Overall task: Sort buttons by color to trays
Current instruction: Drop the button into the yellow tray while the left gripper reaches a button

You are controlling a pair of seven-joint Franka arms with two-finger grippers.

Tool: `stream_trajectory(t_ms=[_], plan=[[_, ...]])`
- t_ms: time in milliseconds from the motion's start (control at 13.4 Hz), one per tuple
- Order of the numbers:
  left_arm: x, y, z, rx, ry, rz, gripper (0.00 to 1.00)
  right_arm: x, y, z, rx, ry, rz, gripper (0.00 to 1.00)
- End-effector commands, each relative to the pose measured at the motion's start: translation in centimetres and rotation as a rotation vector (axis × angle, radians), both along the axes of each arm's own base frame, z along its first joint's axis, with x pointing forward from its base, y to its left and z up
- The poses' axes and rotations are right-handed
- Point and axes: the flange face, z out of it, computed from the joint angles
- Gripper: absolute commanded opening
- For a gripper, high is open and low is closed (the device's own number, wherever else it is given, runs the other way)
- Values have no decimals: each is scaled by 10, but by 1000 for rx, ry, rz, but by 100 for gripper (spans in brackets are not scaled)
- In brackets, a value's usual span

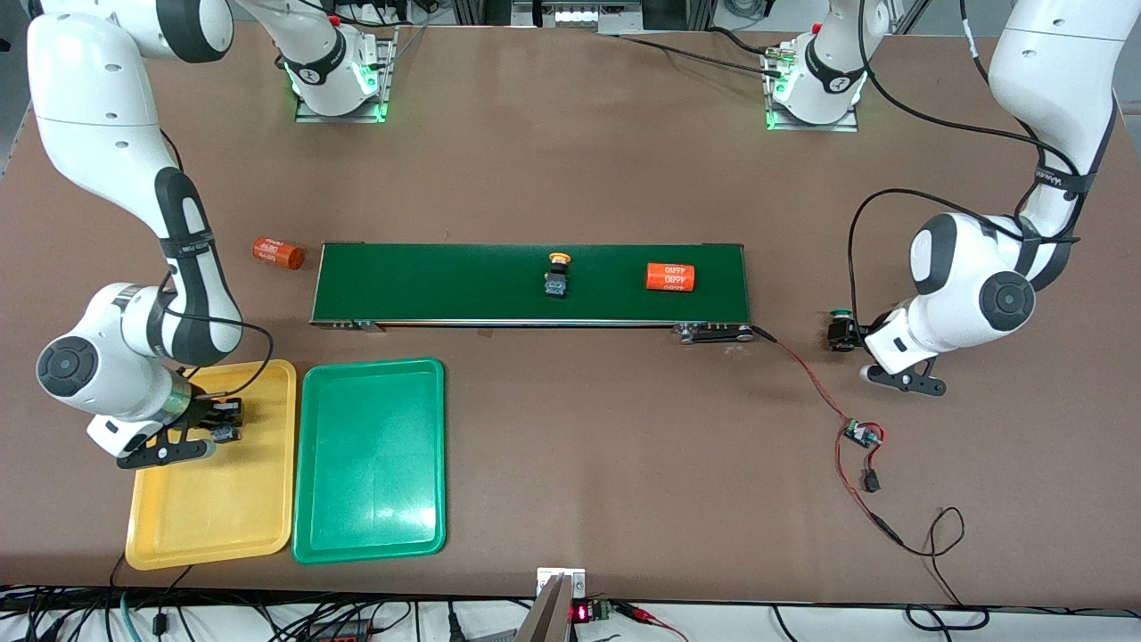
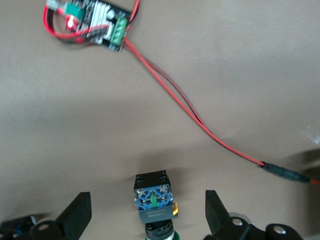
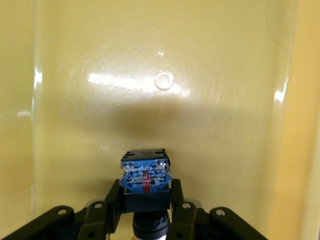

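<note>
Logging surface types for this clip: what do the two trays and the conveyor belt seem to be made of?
The yellow tray and green tray look like moulded plastic with a glossy finish: rounded corners, raised rims and bright light reflections. The conveyor belt looks like matte dark-green rubber or fabric, since it shows no glare; which one is unclear.

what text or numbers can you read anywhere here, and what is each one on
"4680", printed twice in white and seen upside down: on the orange cylinder lying on the conveyor belt.
White print on the second orange cylinder, on the table off the belt's end toward the right arm: too small to read.
Red digits on the small display at the table edge nearest the front camera: too blurred to read.
Markings on the button bodies: unreadable.
</note>
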Motion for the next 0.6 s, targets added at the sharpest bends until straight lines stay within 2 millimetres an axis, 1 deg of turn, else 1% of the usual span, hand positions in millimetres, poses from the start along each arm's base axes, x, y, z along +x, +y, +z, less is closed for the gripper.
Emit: stream_trajectory(t_ms=[0,74,149,223,298,372,447,521], plan=[[-2,-3,-11,-13,28,61,100,6,-4,6,8,-15,13,60],[-4,-2,-22,-14,47,74,100,6,-4,6,12,-13,10,75],[-10,-2,-33,-12,72,99,100,6,-5,12,18,-15,4,76],[-13,-2,-36,-9,83,117,100,6,0,14,24,-7,2,76],[-18,-3,-40,-6,96,126,100,3,4,20,32,23,2,77],[-21,-3,-43,-3,106,140,100,-3,7,28,54,75,-20,92],[-29,-4,-48,1,124,151,100,-8,11,40,92,113,-54,100],[-32,-5,-50,2,133,153,100,-16,18,53,128,161,-75,100]])
